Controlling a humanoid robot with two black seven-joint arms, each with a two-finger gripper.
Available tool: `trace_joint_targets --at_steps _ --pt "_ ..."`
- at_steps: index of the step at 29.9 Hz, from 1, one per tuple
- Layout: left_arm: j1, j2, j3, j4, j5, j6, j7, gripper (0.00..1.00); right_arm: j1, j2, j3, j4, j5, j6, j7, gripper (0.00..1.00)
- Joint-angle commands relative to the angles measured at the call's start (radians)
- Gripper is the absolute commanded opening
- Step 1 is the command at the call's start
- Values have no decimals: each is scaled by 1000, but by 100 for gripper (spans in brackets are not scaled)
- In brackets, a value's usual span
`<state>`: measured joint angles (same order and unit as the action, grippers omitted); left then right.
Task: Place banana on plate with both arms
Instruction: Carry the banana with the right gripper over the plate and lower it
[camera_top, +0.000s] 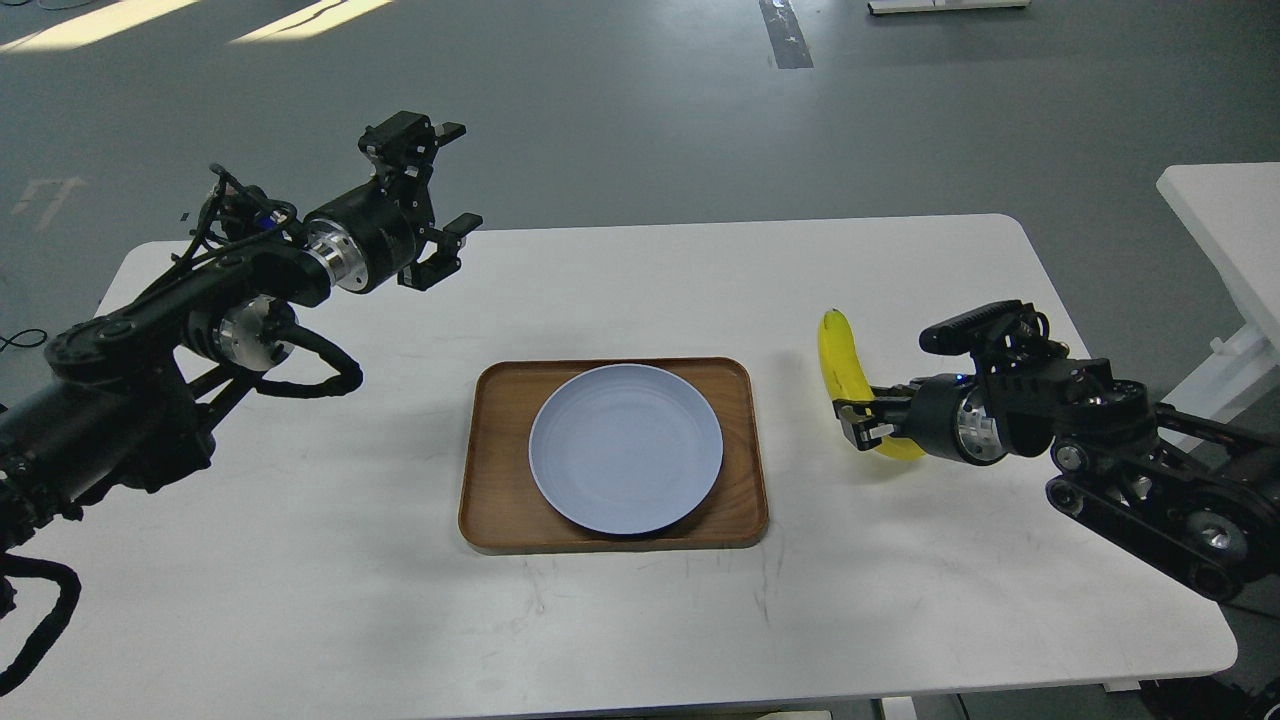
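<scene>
The yellow banana (842, 365) is in my right gripper (862, 422), which is shut on its lower half. Its upper end points away from me, and it hangs just right of the tray. The pale blue-grey plate (626, 448) lies empty on the brown wooden tray (490, 505) at the middle of the white table (640, 620). My left gripper (455, 178) is open and empty, raised over the table's far left edge, well away from the plate.
A second white table (1225, 225) stands at the far right, beyond the table's right edge. The grey floor lies behind the table's far edge.
</scene>
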<state>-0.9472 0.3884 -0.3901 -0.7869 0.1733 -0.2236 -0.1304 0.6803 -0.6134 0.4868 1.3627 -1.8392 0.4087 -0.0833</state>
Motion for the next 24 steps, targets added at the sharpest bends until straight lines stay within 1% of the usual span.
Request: trace_joint_targets --at_steps 1,3,4,6,9,14,19,24 --pt "-1 -3 0 0 0 3 2 98 62 7 -11 90 1 -8 45 0" --pt "-1 -3 0 0 0 3 2 98 106 50 -34 108 1 -7 85 0" --pt "-2 -3 0 0 2 3 2 98 123 66 -49 108 0 -7 95 0" --pt "-2 -3 0 -2 5 3 2 98 192 107 -132 104 -2 -7 125 0" --pt "-2 0 0 -2 8 4 2 98 226 145 -197 99 -5 -7 146 0" --pt "-1 9 0 -2 8 4 0 98 228 198 -243 58 -8 -5 155 0" --pt "-1 18 0 -2 8 4 0 98 228 219 -252 12 -44 -5 160 0" --pt "-1 24 -1 -2 8 4 -21 98 228 265 -251 -37 -45 -8 163 0"
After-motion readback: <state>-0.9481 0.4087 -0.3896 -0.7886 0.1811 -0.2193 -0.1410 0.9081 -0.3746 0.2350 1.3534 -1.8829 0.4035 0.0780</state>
